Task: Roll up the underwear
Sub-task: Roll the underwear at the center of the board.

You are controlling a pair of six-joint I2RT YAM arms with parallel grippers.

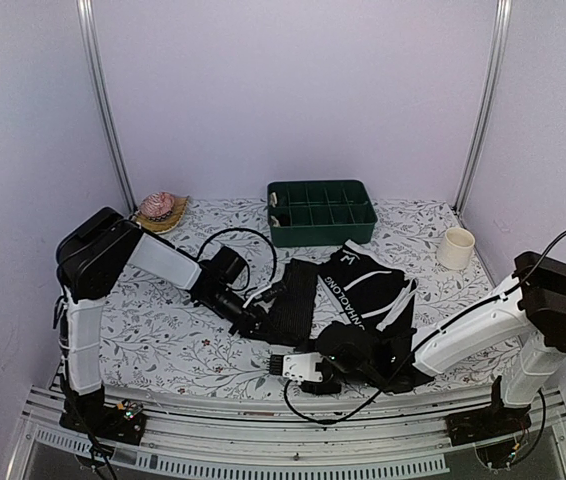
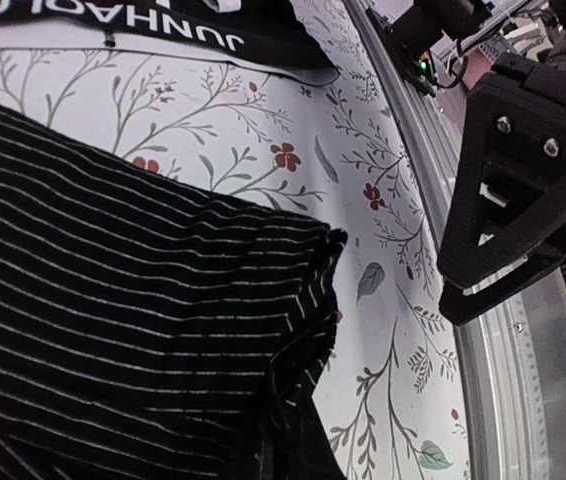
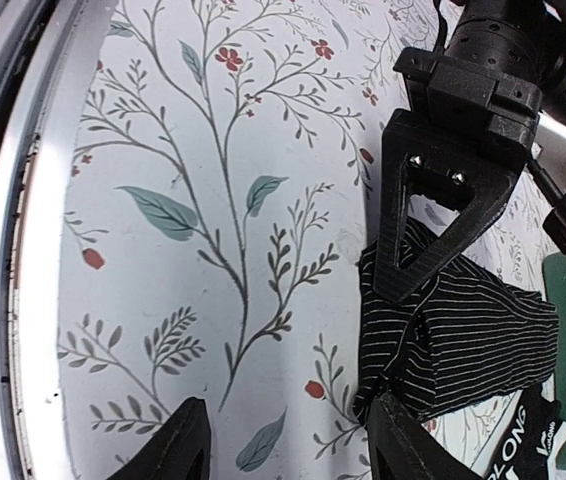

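A black underwear with thin white stripes (image 1: 293, 295) lies folded on the floral cloth, also in the left wrist view (image 2: 113, 300) and the right wrist view (image 3: 483, 340). A second black underwear with white waistband lettering (image 1: 363, 285) lies beside it on the right (image 2: 163, 35). My left gripper (image 1: 261, 320) is at the striped piece's near left corner, shut on bunched fabric; one finger (image 3: 433, 215) stands on the cloth. My right gripper (image 3: 288, 450) is open and empty just in front of that corner (image 1: 278, 362), its right fingertip at the fabric's edge. No orange tag shows.
A green compartment tray (image 1: 321, 212) stands at the back centre. A white cup (image 1: 457, 248) is at the back right, and a pink item on a woven mat (image 1: 158, 208) at the back left. The metal rail (image 3: 23, 250) runs along the near edge.
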